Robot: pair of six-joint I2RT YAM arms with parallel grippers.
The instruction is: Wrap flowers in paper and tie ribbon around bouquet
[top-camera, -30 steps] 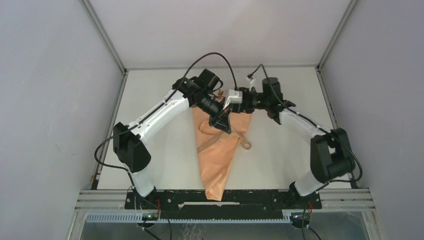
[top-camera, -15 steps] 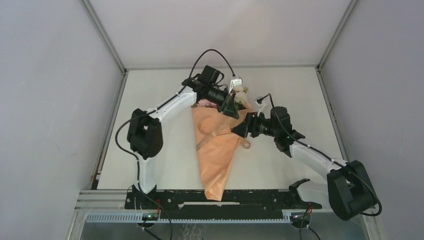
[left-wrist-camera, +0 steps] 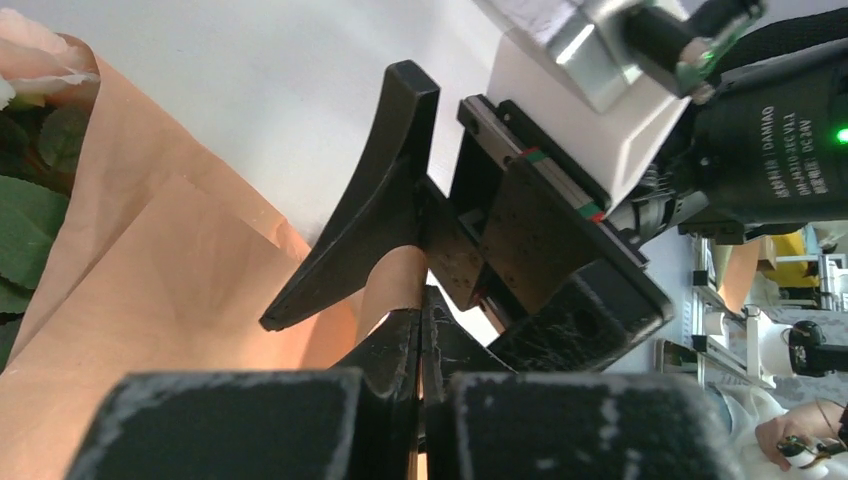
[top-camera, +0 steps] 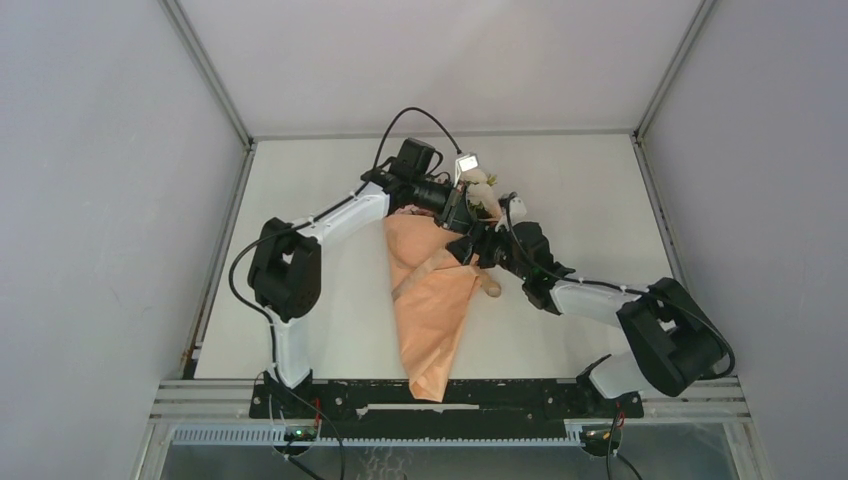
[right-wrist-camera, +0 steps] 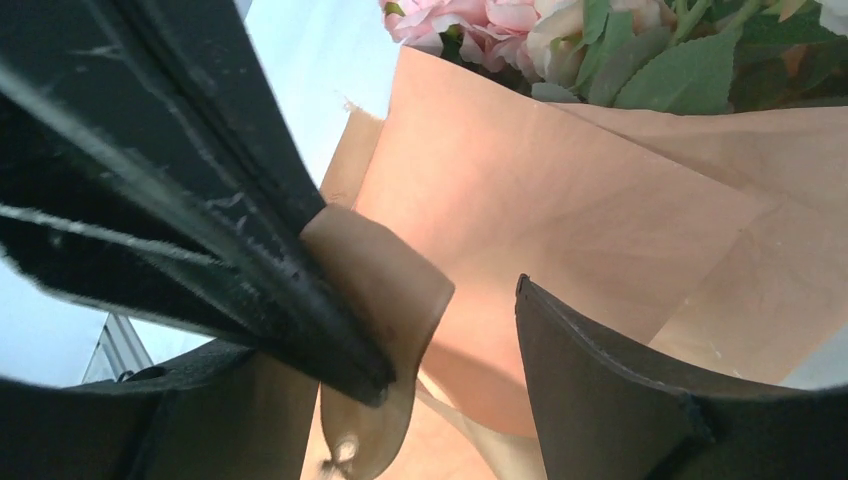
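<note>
The bouquet (top-camera: pixel 435 320) lies on the table as an orange-tan paper (right-wrist-camera: pixel 560 190) cone, narrow end toward me. Its flowers (top-camera: pixel 482 198), pink and cream roses (right-wrist-camera: pixel 500 25) with green leaves, show at the far, wide end. A tan ribbon (top-camera: pixel 425 278) crosses the cone and curls off its right side. My left gripper (top-camera: pixel 462 222) is shut on a loop of the ribbon (left-wrist-camera: pixel 395 285) above the cone's wide part, the strip pinched between its fingertips (left-wrist-camera: pixel 410 325). My right gripper (top-camera: pixel 468 250) stands open just below it, and the ribbon loop (right-wrist-camera: pixel 375 290) hangs between its fingers (right-wrist-camera: pixel 600 380).
The white table (top-camera: pixel 600 200) is boxed in by grey walls on three sides. A black rail (top-camera: pixel 450 400) carrying the arm bases runs along the near edge. The two grippers crowd together over the bouquet, black cables arching above them.
The right gripper moved slightly nearer and lower, and now sits under the left one at the ribbon loop. The left gripper moved back toward the flowers, still shut.
</note>
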